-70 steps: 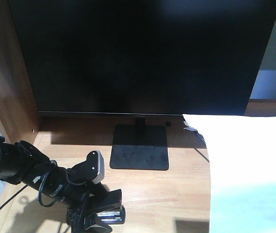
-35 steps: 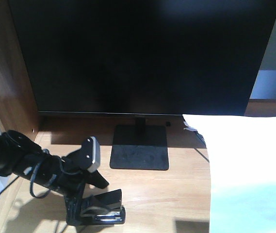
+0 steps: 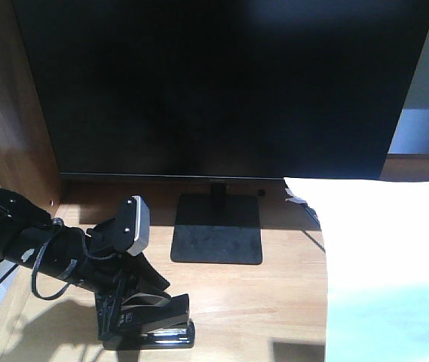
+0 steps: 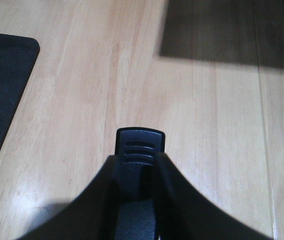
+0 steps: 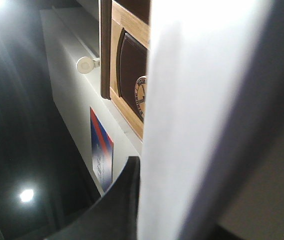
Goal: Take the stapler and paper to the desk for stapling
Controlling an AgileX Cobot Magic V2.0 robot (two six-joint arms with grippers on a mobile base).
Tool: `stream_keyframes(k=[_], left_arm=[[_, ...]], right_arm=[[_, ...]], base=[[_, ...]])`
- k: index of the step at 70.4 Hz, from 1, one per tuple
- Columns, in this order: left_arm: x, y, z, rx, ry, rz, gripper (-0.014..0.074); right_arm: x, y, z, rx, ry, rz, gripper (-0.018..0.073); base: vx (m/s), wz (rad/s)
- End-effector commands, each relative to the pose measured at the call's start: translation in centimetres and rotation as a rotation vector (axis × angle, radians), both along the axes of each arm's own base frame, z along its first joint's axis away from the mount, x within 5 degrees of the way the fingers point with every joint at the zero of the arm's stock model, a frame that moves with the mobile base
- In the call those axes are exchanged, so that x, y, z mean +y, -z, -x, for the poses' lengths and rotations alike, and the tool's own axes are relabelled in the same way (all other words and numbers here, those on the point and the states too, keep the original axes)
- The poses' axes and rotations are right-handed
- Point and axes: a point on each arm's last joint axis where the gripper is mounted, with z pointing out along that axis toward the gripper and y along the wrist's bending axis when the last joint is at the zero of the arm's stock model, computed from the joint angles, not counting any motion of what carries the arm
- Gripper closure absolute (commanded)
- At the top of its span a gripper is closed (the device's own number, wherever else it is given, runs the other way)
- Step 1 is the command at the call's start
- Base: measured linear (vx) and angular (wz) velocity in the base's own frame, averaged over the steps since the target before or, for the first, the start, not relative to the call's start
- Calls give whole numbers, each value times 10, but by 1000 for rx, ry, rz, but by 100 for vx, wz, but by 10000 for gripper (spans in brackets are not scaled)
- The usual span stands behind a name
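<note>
The black stapler (image 3: 156, 329) lies on the light wood desk (image 3: 274, 302) near its front left edge. My left gripper (image 3: 127, 313) is shut on it from the left. In the left wrist view the stapler's ribbed end (image 4: 141, 147) pokes out between the two dark fingers (image 4: 174, 200), low over the desk (image 4: 206, 125). The big white paper (image 3: 384, 264) covers the right side of the front view. In the right wrist view that paper (image 5: 196, 100) runs out of my right gripper (image 5: 141, 172), which is shut on it. One finger (image 5: 122, 205) shows; the other is hidden behind the sheet.
A large black monitor (image 3: 222, 83) fills the back, its flat black base (image 3: 216, 237) on the desk just right of the left arm. The base's corner also shows in the left wrist view (image 4: 2, 90). A dark brown side panel (image 3: 10, 128) walls the left.
My left wrist has risen. The stapler has not shifted on the desk. The paper has not moved.
</note>
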Motion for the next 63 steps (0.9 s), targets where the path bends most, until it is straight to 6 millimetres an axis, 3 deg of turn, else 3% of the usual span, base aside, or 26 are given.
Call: stream_keyframes(k=[1, 7, 63], left_arm=[[-2, -22, 0, -26, -12, 66, 551], [-2, -22, 0, -27, -14, 66, 605], [-4, -2, -5, 16, -16, 42, 603]], right_arm=[[-1, -9, 2, -52, 2, -10, 561], [-1, -9, 2, -52, 2, -10, 561], [-1, -9, 2, -52, 2, -10, 561]], base=[[0, 0], [0, 0], [0, 0]])
